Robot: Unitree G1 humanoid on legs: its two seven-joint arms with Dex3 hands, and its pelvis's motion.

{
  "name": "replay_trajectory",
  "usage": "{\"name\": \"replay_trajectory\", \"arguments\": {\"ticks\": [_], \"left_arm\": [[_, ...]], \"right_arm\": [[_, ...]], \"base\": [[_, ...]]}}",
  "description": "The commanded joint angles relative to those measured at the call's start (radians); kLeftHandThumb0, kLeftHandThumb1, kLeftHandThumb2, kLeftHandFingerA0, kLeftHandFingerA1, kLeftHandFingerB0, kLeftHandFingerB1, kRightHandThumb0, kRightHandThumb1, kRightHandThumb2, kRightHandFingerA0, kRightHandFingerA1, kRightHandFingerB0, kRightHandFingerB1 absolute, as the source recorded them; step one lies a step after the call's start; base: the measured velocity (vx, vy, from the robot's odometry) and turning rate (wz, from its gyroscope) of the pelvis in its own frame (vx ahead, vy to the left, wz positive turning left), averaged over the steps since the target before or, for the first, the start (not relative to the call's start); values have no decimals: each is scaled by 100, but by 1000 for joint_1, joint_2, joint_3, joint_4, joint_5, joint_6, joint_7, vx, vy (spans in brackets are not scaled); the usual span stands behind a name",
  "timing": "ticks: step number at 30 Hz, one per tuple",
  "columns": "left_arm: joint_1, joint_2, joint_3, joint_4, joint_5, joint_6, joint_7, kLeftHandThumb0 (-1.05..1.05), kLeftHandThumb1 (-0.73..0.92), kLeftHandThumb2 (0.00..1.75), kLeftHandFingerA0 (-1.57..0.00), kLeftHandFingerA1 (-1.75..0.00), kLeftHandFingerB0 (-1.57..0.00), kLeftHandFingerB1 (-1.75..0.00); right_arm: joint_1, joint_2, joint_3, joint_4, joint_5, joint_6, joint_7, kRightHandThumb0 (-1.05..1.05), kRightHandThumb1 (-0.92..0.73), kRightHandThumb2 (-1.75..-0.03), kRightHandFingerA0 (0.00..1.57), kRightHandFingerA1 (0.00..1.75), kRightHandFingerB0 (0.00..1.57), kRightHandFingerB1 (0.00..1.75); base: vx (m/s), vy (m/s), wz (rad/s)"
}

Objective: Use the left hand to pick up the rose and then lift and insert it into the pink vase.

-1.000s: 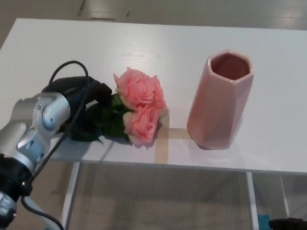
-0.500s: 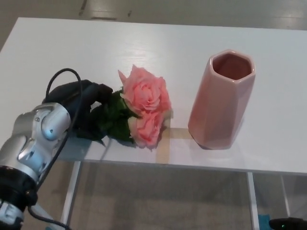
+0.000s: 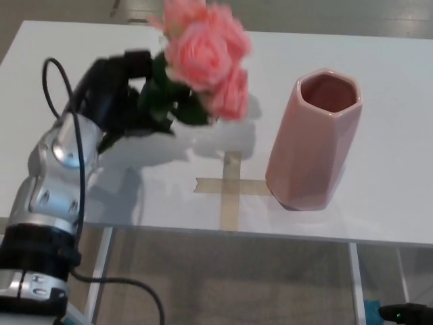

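— Where is the rose (image 3: 206,57) sitting right now?

— It is hanging above the white table (image 3: 379,101), with its pink blooms toward twelve o'clock of the tape cross (image 3: 230,186). The left hand (image 3: 118,91) is gripping its green stem, fingers closed around it.

— And the pink vase (image 3: 312,139)?

— It is standing upright at three o'clock of the blooms, apart from them, its mouth facing up.

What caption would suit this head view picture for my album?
The robot's left hand lifts a pink rose off the white table, beside an upright, empty pink vase.
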Motion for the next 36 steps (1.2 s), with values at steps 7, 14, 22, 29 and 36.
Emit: {"name": "replay_trajectory", "arguments": {"ticks": [7, 14, 22, 29, 36], "left_arm": [[-82, -4, 54, -161, -143, 108, -45, -16, 86, 67, -89, -129, -78, -96], [-149, -12, 82, -207, -228, 183, -94, -16, 86, 66, -92, -129, -79, -96], [-248, -50, 130, -224, -329, 290, -110, -18, 86, 67, -94, -132, -81, -93], [-323, -79, 127, -268, -374, 379, -105, -19, 85, 66, -98, -132, -83, -89], [-339, -125, 104, -347, -420, 447, -112, -19, 85, 66, -99, -130, -85, -85]], "right_arm": [[4, -11, 5, 6, 2, 9, 6, -36, -66, -59, 60, 41, 55, 39], [6, -12, 5, 6, 5, 16, 5, -36, -66, -59, 60, 41, 54, 39], [8, -12, 3, 11, 6, 13, 6, -36, -66, -59, 59, 41, 53, 38], [4, -15, 5, 11, 4, 12, 11, -36, -66, -59, 59, 41, 54, 39], [4, -16, 6, 11, 4, 11, 13, -36, -66, -59, 59, 41, 54, 39]], "base": [[0, 0, 0], [0, 0, 0], [0, 0, 0], [0, 0, 0], [0, 0, 0]]}}
